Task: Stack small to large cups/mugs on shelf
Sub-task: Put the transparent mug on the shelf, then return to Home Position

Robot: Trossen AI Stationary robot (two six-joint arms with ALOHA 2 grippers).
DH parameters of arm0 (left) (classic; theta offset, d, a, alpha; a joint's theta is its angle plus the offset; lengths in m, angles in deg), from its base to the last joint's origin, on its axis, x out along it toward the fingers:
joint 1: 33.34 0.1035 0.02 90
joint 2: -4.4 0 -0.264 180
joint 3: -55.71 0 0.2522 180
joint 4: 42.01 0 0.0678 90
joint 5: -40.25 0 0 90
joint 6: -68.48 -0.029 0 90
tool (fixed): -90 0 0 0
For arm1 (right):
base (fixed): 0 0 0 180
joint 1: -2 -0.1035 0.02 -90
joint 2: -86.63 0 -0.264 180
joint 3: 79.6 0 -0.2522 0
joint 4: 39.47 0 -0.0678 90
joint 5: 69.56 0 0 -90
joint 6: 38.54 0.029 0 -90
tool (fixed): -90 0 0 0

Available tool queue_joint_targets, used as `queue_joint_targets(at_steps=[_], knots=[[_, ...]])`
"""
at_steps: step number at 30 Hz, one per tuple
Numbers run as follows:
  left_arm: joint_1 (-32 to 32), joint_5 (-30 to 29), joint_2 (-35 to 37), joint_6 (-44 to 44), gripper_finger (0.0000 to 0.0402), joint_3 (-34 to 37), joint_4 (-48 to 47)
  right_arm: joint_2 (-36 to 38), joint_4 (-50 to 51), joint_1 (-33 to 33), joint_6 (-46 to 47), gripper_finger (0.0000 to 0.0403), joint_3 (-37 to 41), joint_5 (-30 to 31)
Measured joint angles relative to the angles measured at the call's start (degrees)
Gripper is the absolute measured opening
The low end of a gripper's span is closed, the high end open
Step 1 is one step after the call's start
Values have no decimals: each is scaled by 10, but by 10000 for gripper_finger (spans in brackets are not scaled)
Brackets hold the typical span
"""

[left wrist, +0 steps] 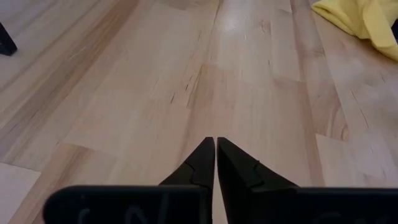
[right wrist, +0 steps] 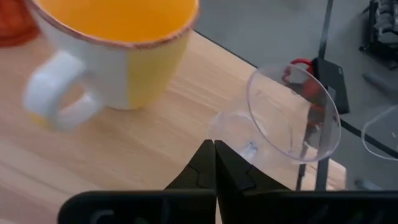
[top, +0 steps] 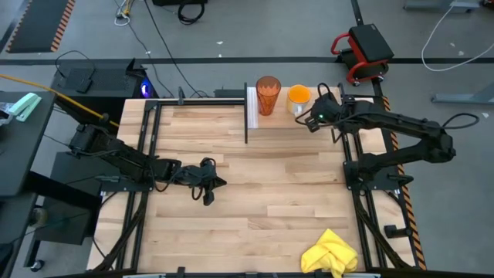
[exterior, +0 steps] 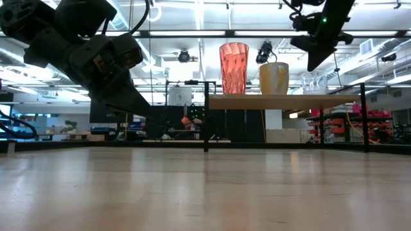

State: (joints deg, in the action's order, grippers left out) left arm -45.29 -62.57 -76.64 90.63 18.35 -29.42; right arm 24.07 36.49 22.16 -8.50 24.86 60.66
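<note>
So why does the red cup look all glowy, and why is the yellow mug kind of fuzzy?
In the low view, bright ceiling lights shine through the see-through red tumbler, so it glows. In the right wrist view, the yellow mug sits very near the camera and looks soft, and the clear glasses show mostly by their rims. In the left wrist view, glare whitens the tabletop.

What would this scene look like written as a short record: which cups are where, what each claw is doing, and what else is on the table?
shelf: raised board at the table's far edge, holding all four cups
tall tumbler: upright on the shelf, dark orange
orange mug: upright beside the tumbler, white handle
two clear glasses: upright on the shelf, next to the mug
right claw: shut, at a clear glass
left claw: nearly shut, empty, low over the table
yellow cloth: crumpled on the table's near right corner
</note>
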Motion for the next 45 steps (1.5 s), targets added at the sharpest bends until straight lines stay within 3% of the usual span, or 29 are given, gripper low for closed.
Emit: queue_joint_targets(at_steps=[17,32,42,45], knots=[[0,0,0,0,26,0,0,-37,61,3,33,0,0,18],[0,0,0,-3,24,0,0,-30,60,-36,48,0,-1,27],[0,0,0,-3,23,0,0,-6,116,-105,88,0,-90,28],[0,0,0,-4,19,0,0,-7,135,-132,111,3,-124,-7]])
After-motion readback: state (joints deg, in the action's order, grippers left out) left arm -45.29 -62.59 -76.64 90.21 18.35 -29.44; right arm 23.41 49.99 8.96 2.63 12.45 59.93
